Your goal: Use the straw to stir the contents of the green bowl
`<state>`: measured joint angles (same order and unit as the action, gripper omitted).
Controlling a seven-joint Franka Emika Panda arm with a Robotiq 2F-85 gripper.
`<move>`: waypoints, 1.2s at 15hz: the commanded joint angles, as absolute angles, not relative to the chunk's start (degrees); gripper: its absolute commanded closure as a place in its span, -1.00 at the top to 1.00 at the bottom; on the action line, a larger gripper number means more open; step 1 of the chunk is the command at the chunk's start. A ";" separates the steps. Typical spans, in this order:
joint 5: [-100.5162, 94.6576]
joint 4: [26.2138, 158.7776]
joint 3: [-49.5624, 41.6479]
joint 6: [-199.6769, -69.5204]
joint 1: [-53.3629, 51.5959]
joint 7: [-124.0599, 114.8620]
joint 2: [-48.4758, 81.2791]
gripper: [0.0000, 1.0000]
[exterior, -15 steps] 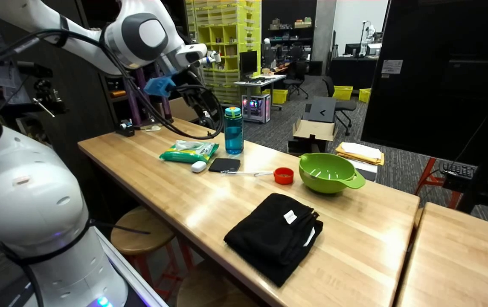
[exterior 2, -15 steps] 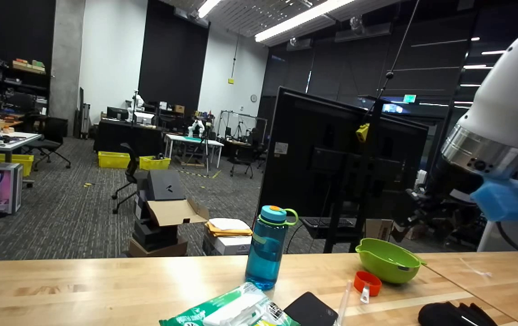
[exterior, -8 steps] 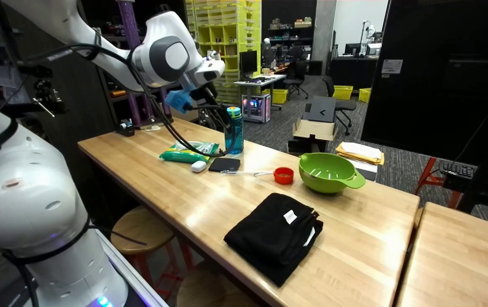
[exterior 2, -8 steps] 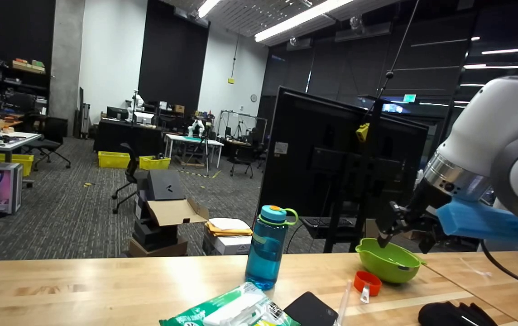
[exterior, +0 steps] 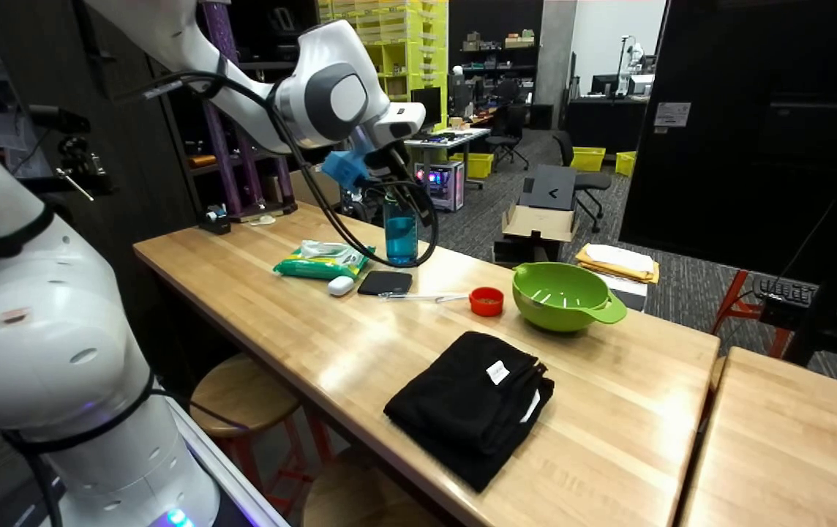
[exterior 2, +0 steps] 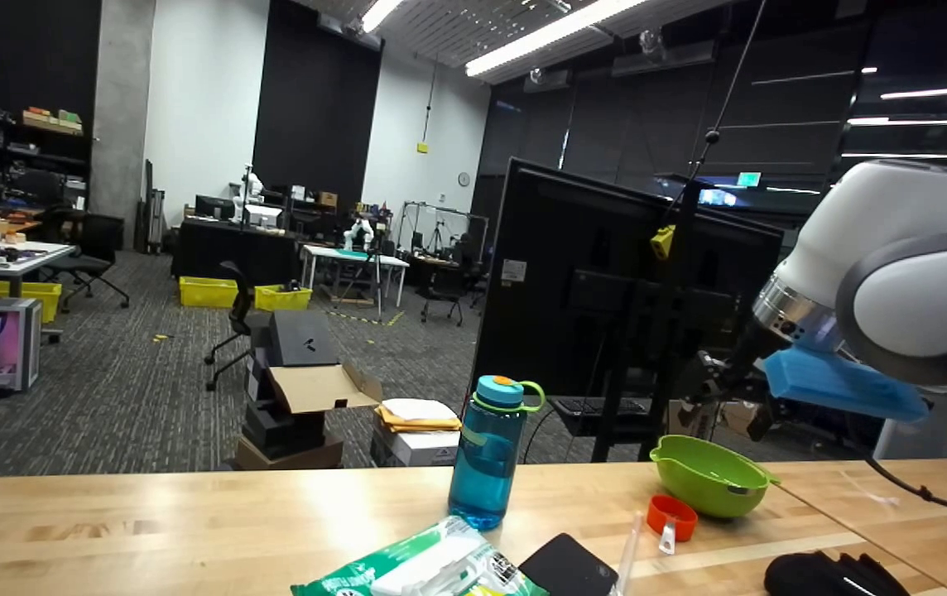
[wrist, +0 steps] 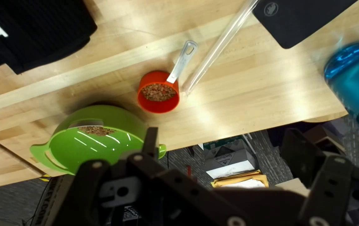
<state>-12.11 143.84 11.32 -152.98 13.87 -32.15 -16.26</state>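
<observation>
The clear straw lies on the table beside the red cup, seen in both exterior views (exterior: 413,296) (exterior 2: 629,550) and in the wrist view (wrist: 220,45). The green bowl (exterior: 561,311) (exterior 2: 709,484) stands upright near the table's far edge. In the wrist view the bowl (wrist: 104,147) holds small brown pieces. The red cup (exterior: 486,303) (exterior 2: 672,519) (wrist: 158,107), with a metal handle and brown pieces inside, sits between straw and bowl. My gripper (exterior 2: 726,411) (wrist: 223,141) is open and empty, held above the table and apart from the straw.
A blue bottle (exterior: 401,238) (exterior 2: 486,455) (wrist: 358,75) stands upright near the far edge. A black flat item (exterior: 385,283), a white case (exterior: 341,286) and a green wipes pack (exterior: 320,265) lie near the straw. A folded black cloth (exterior: 470,402) lies nearer the front edge.
My arm and open gripper have moved rightward and down in an exterior view, now overlapping the bottle's top there. The straw, cup, bowl and other table objects have not moved.
</observation>
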 commanded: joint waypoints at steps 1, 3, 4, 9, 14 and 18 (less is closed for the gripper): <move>-11.23 136.69 7.86 -151.88 11.64 -28.02 -10.20 1.00; -10.22 133.61 5.97 -151.94 10.47 -25.85 -7.04 1.00; -8.94 132.41 4.97 -152.19 9.59 -24.44 -5.56 1.00; -1.46 127.66 1.73 -151.84 5.96 -17.70 1.45 1.00; -3.48 129.71 0.30 -152.91 5.16 -19.98 0.27 1.00; -3.49 129.71 0.25 -152.90 5.17 -19.98 0.11 1.00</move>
